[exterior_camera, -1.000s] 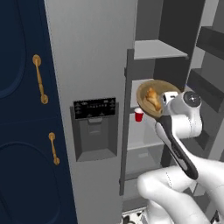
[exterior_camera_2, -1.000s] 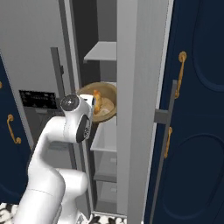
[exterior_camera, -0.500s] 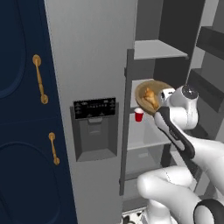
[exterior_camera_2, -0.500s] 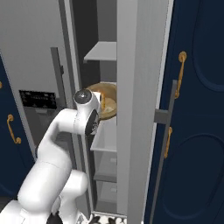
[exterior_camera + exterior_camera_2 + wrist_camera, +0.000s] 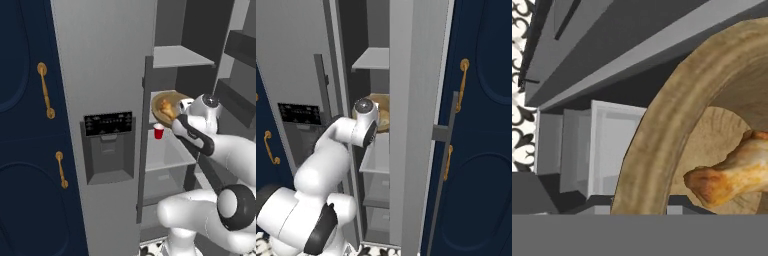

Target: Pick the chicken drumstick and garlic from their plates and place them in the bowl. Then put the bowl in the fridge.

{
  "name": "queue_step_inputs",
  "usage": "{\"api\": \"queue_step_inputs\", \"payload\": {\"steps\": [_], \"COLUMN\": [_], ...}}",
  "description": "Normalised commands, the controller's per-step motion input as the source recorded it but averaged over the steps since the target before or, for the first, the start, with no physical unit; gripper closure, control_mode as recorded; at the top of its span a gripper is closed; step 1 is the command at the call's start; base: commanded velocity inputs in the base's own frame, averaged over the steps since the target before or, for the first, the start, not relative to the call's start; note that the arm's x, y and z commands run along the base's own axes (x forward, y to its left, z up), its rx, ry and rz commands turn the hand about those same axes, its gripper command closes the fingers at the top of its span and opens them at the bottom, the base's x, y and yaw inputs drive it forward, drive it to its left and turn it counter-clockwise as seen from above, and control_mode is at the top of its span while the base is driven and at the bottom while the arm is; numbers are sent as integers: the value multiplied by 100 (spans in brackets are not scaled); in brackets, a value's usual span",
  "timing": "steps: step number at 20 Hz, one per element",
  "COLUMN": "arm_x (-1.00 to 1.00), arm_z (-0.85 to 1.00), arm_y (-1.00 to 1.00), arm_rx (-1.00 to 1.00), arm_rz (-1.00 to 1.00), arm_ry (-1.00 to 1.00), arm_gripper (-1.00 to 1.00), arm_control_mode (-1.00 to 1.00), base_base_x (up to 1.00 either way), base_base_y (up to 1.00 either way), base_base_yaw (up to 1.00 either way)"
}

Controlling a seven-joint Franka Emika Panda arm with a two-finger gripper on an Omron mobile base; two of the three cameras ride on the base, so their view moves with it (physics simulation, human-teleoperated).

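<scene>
The gripper (image 5: 176, 116) is closed on the thick rim of the bowl (image 5: 163, 106) and holds it tilted inside the open fridge (image 5: 105, 75), above the middle shelf (image 5: 167, 155). The chicken drumstick (image 5: 734, 172) lies inside the bowl. A small red cup (image 5: 158, 132) stands on that shelf toward its back, just below the bowl.
</scene>
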Motion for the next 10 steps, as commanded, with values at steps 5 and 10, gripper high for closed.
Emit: {"api": "queue_step_inputs", "payload": {"steps": [5,10], "arm_x": [40,46], "arm_z": [-27,-1], "arm_y": [0,-3], "arm_rx": [0,0], "arm_rz": [0,1], "arm_ry": [5,0], "arm_gripper": [100,100], "arm_control_mode": [-100,-100], "base_base_x": [0,0], "base_base_y": [0,0], "base_base_yaw": [0,0]}}
